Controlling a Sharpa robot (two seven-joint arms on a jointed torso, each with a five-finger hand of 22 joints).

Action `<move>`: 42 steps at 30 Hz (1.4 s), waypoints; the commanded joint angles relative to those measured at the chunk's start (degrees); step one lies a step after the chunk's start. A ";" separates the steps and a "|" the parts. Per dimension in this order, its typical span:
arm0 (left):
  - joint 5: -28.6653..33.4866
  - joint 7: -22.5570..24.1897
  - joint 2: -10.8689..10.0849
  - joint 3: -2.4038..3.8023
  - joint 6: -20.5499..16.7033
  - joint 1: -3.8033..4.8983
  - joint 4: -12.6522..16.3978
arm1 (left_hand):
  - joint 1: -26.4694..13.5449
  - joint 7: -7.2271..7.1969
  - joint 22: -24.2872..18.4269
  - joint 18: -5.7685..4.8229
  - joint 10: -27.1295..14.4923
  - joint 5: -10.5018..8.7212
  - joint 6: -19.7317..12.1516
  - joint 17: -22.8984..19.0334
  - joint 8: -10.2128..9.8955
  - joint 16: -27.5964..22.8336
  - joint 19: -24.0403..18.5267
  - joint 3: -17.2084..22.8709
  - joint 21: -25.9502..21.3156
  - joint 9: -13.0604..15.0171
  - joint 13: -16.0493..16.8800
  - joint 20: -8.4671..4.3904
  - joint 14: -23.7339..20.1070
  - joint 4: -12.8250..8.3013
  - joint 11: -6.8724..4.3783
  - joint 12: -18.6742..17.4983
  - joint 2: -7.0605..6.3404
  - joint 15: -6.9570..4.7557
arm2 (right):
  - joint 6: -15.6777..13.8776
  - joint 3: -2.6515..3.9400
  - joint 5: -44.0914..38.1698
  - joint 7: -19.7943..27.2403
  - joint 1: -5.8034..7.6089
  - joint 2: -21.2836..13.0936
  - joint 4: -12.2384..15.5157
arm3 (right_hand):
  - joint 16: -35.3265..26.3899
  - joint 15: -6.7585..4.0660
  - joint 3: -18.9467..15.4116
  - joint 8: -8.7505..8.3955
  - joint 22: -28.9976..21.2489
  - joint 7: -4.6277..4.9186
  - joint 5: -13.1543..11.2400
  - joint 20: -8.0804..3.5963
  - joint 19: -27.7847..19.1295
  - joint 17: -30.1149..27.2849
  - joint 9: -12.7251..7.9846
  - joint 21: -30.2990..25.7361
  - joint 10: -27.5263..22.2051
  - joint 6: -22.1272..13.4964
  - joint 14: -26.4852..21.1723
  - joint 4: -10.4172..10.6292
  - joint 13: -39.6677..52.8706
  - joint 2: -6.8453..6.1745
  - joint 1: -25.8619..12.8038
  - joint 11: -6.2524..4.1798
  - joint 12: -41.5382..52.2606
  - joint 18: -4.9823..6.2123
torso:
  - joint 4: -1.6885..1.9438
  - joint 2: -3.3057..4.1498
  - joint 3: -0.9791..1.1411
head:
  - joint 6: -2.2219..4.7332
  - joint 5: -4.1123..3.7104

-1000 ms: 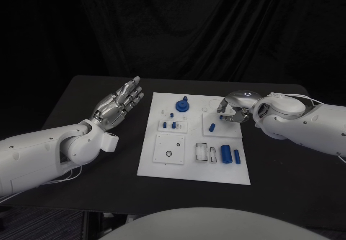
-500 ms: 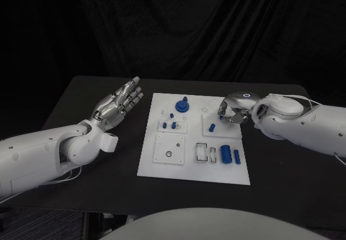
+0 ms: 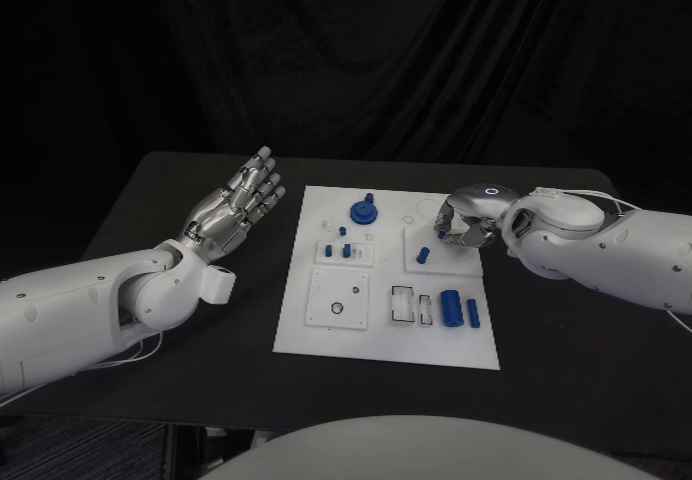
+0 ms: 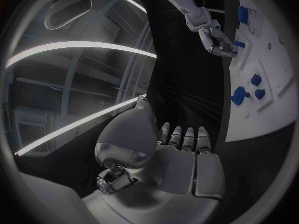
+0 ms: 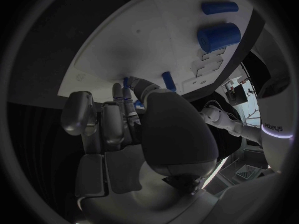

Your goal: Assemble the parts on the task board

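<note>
Here, right robot hand (image 3: 464,226) curled, grip unclear, just beside small blue peg (image 3: 424,255), left robot hand (image 3: 237,203) wide.

The left hand (image 4: 171,164) is held raised with fingers extended, holding nothing, beside the white task board (image 4: 268,99); beyond its fingertips, the right hand (image 4: 218,42) reaches down over blue parts (image 4: 239,94).

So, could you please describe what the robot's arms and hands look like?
Both arms are smooth, rounded white shells. Each ends in a silver metallic hand, the left hand and the right hand, with dark seams between the finger segments. A glowing ring marks the right wrist, and thin pale cables run along the right arm.
</note>
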 commanded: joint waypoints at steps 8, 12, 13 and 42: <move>-0.16 8.18 0.14 0.06 -0.01 -0.07 -0.25 | -1.12 -1.73 -0.08 0.90 -0.19 -1.03 -3.74 -0.07 -0.80 -0.21 0.09 -0.09 -0.20 -0.57 -0.14 1.89 0.08 0.04 -0.32 -0.38 1.16 0.46 | 0.60 0.04 -0.09 0.29 -0.67 0.46 -0.77 | 0.28 -0.46 0.66 0.40 8.35 0.11 -0.23 -0.46 0.22 0.10 0.30 0.58 1.54 0.45 0.24 -0.25 -0.44 0.04 -0.11 -0.12 -0.75 -0.33 | -0.03 -0.06 -0.06 | -0.01 0.17; -0.16 8.13 0.12 0.05 0.01 -0.07 -0.29 | -1.29 -1.67 -0.08 0.92 -0.19 -1.16 -3.89 -0.07 -0.83 -0.21 0.09 -0.15 -0.20 -0.60 -0.14 2.64 0.08 0.03 -0.13 -0.38 1.20 1.16 | 0.55 0.04 -0.09 0.35 -0.78 0.51 -0.90 | 0.30 -0.57 0.84 0.65 8.38 -0.06 -0.28 -0.54 0.28 0.12 0.57 0.69 2.37 0.93 0.28 -0.47 -0.66 0.13 -0.04 -0.30 -0.99 -0.34 | 0.06 -0.07 -0.06 | -0.01 0.09; -0.16 8.12 0.12 0.05 -0.01 -0.07 -0.29 | -1.36 -1.37 -0.08 1.01 -0.19 -1.23 -4.04 -0.07 -0.87 -0.21 0.09 -0.17 -0.20 -0.64 -0.14 2.88 0.08 0.02 0.14 -0.38 1.21 1.32 | 0.50 0.04 -0.09 0.38 -0.80 0.50 -0.91 | 0.32 -0.63 0.89 0.72 8.40 -0.12 -0.28 -0.58 0.30 0.16 0.66 0.74 2.63 1.08 0.30 -0.55 -0.73 0.15 -0.01 -0.36 -1.08 -0.35 | 0.06 -0.08 -0.06 | -0.01 0.08; -0.16 6.57 0.05 0.05 0.85 -0.09 -0.74 | 0.22 2.11 -0.08 1.11 -0.19 2.66 -2.94 -0.07 -0.61 -0.21 0.09 0.50 -0.20 -0.39 -0.14 5.07 0.08 -0.02 1.38 -0.38 2.03 3.46 | -5.36 0.06 -0.08 1.93 -0.88 -0.19 -0.06 | 1.24 -2.20 0.67 3.20 9.21 -1.93 -0.71 -1.99 1.52 1.37 3.56 3.92 9.23 5.50 1.28 -2.14 -1.70 1.39 0.46 -2.26 -3.04 -0.91 | 0.01 -0.12 -0.16 | -0.01 0.20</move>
